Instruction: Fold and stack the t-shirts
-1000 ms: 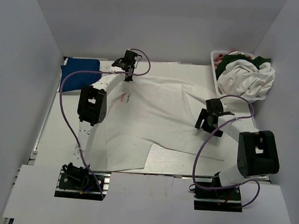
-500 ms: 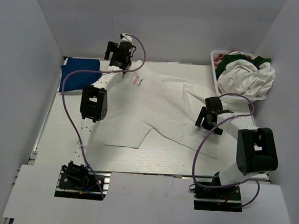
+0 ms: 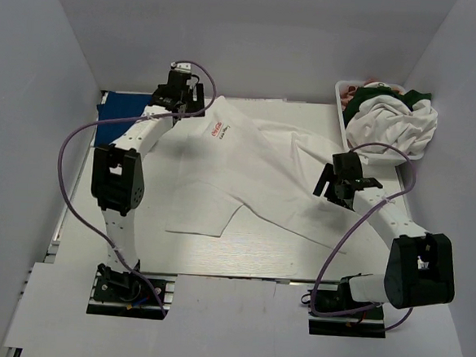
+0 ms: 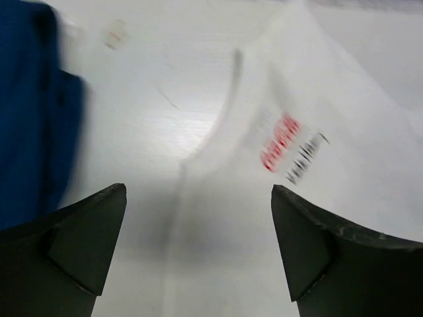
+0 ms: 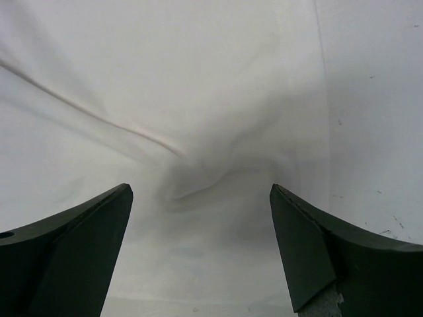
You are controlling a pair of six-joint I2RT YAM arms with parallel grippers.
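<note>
Left arm swung outward over the last sec, elbow ending well to the left. The left gripper (image 3: pixel 177 94) finished at the far-left corner of the table (image 3: pixel 257 249), between the blue tee (image 3: pixel 125 105) and the collar end of the white tee (image 3: pixel 255 171). White tee got dragged away from the near edge in that time: red chest print (image 3: pixel 218 130) went up toward the far wall and the hem pulled back from the arm bases. It barely shifted in the last half sec, so the drag looked done imo. Left wrist cam was motion-blurred but showed the jaws spread wide w/ nothing between them, just bare table and the tee edge below, so the cloth was let go. Right gripper (image 3: pixel 341 183) sat over the tee's right side, near the basket (image 3: pixel 340 96). Its jaws were also wide apart w/ no grip, a small pucker of cloth right under them; couldn't tell if the tips touched it. Tee lay open but skewed diagonally, w/ one flap turned over near the front-left, not flat yet. Blue tee lay at the far left edge, and the heap of tees (image 3: pixel 393 128) was still in the basket. Early in the task, judging by that: next prob needs smoothing or squaring before any fold.
</note>
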